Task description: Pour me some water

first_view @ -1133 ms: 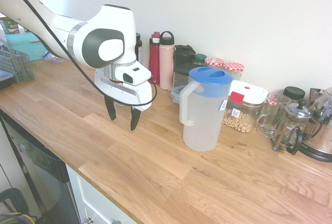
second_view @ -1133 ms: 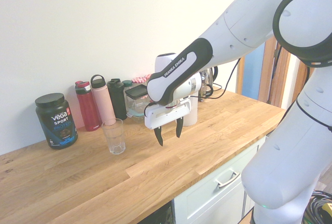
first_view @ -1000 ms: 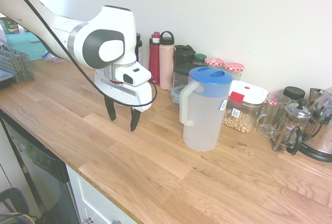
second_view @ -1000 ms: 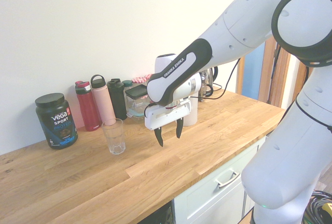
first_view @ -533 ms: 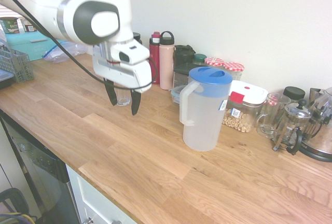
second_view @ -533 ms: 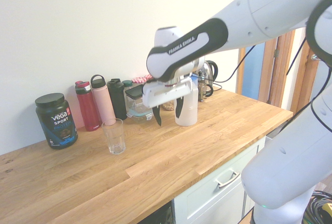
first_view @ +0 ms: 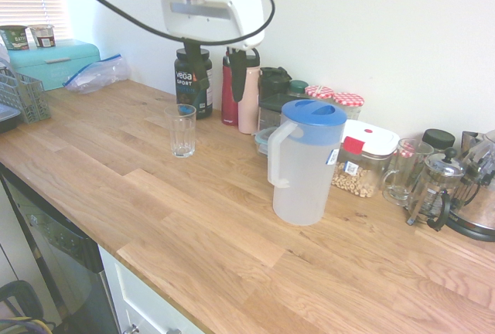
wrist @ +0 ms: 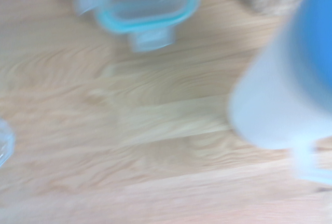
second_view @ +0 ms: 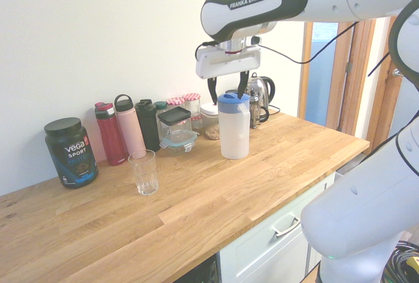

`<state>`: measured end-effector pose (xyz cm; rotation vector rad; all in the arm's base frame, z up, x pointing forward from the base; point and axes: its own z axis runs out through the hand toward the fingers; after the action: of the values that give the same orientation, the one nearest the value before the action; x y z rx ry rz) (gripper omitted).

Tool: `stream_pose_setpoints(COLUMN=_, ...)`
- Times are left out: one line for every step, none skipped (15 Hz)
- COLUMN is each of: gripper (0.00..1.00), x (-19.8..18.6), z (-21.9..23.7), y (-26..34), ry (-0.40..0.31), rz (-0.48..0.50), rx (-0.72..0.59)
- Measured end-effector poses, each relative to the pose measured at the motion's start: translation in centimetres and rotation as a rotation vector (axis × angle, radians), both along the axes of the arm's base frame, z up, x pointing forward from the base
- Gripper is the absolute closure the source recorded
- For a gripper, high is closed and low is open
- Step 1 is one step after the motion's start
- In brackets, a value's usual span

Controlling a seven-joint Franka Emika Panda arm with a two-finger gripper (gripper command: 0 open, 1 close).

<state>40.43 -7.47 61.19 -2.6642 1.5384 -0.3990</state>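
The gripper (second_view: 228,88) hangs open and empty above the counter beside the blue-lidded pitcher (second_view: 234,126) — a misaligned descent onto its handle (first_view: 278,154) could tip it, flooding the table (first_view: 232,241) rather than the glass (first_view: 183,131).

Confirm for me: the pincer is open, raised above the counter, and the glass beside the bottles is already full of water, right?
Not quite. The glass is empty, as the first exterior view shows. The rest holds: the pincer is open and raised above the counter, and the glass stands beside the bottles.
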Motion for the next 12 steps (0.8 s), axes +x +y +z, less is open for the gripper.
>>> stream_pose_setpoints(gripper=0.0, x=-0.3, z=0.4, y=-1.6, ry=-0.006, rz=-0.027, rx=0.003)
stream_pose_setpoints(gripper=0.0, x=-0.7, z=0.5, y=-3.2, ry=-0.009, rz=-0.049, rx=0.005)
stream_pose_setpoints(gripper=0.0, x=-0.9, z=0.4, y=-4.5, ry=-0.011, rz=-0.061, rx=0.01)
stream_pose_setpoints(gripper=0.0, x=-1.0, z=0.2, y=-5.5, ry=-0.012, rz=-0.065, rx=0.014)
stream_pose_setpoints(gripper=0.0, x=-0.9, z=-0.3, y=-6.1, ry=-0.01, rz=-0.064, rx=0.018)
stream_pose_setpoints(gripper=0.0, x=-0.6, z=-1.0, y=-6.4, ry=-0.004, rz=-0.064, rx=0.02)
stream_pose_setpoints(gripper=0.0, x=-0.1, z=-1.9, y=-6.6, ry=-0.002, rz=-0.063, rx=0.023)
stream_pose_setpoints(gripper=0.0, x=0.5, z=-2.7, y=-6.8, ry=0.0, rz=-0.061, rx=0.027)
stream_pose_setpoints(gripper=0.0, x=1.2, z=-3.5, y=-7.1, ry=0.001, rz=-0.057, rx=0.03)
stream_pose_setpoints(gripper=0.0, x=1.7, z=-4.1, y=-7.5, ry=0.0, rz=-0.055, rx=0.032)
stream_pose_setpoints(gripper=0.0, x=2.2, z=-4.7, y=-7.8, ry=-0.003, rz=-0.051, rx=0.034)
stream_pose_setpoints(gripper=0.0, x=2.7, z=-5.3, y=-8.1, ry=-0.004, rz=-0.048, rx=0.04)
